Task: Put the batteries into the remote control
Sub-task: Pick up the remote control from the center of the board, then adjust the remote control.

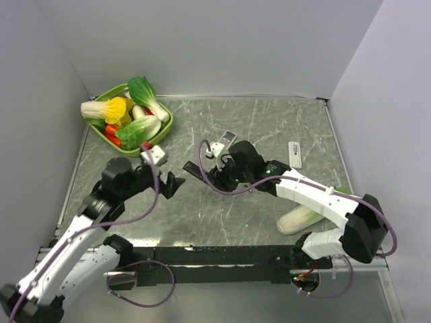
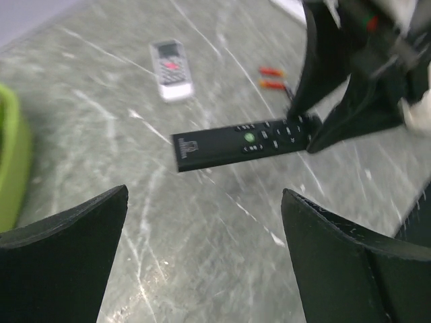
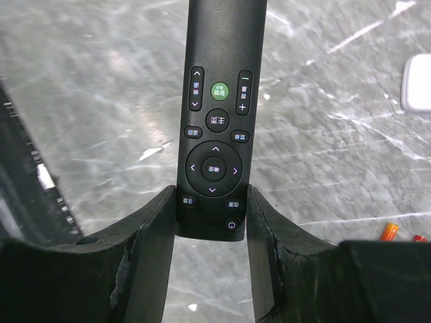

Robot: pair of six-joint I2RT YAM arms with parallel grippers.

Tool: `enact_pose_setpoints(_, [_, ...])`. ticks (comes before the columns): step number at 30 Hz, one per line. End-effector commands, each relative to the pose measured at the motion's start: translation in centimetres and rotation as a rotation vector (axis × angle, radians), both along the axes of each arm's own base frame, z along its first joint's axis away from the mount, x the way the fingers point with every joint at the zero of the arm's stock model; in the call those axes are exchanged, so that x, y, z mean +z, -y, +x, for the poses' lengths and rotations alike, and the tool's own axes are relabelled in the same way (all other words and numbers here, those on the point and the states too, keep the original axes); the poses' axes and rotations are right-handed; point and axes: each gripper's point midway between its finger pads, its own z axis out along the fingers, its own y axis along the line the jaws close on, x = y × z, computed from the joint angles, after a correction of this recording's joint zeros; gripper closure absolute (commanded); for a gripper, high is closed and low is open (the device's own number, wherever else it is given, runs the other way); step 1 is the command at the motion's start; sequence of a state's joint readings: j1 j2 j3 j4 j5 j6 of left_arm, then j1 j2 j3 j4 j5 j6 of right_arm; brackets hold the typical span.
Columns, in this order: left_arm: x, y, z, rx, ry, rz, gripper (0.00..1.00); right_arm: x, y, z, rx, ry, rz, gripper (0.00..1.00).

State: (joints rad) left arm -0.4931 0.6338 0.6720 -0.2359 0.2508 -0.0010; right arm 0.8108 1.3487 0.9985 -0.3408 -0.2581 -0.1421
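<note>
My right gripper (image 3: 212, 202) is shut on the power-button end of a long black remote control (image 3: 217, 101), whose buttons face up. From above, that remote (image 1: 195, 173) points left from the right gripper (image 1: 222, 176) towards my left gripper (image 1: 174, 184). The left gripper (image 2: 204, 202) is open and holds nothing, a short way from the remote's free end (image 2: 236, 142). Two orange-red batteries (image 2: 271, 77) lie on the table beyond the remote. In the right wrist view the batteries (image 3: 389, 232) show at the lower right edge. The overhead view does not show them.
A small grey remote (image 1: 227, 139) and a white remote (image 1: 294, 153) lie behind the right arm. A green basket (image 1: 165, 128) of toy vegetables stands at the back left. A pale toy cabbage (image 1: 300, 219) lies near the right arm's base.
</note>
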Motion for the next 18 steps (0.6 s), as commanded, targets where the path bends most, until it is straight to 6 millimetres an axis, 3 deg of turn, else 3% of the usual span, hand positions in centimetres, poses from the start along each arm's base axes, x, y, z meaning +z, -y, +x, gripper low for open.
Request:
enact_pose_setpoints(1, [-0.1, 3.5, -1.6, -0.335, 0.009, 0.156, 0.01, 2.6, 0.2, -1.8, 0.056, 0.023, 0.042, 1.0])
enact_pose_setpoints(7, [-0.2, 5.5, -2.2, -0.502, 0.068, 0.286, 0.01, 3.7, 0.9, -2.6, 0.089, 0.079, 0.028, 1.0])
enact_pose_setpoints(12, [-2.1, 7.3, -2.8, -0.607, 0.026, 0.382, 0.01, 4.9, 0.6, -4.0, 0.162, 0.117, 0.058, 1.0])
enact_pose_setpoints(18, [-1.8, 8.0, -2.6, -0.653, 0.075, 0.406, 0.01, 6.4, 0.5, -5.7, 0.237, 0.168, 0.112, 1.0])
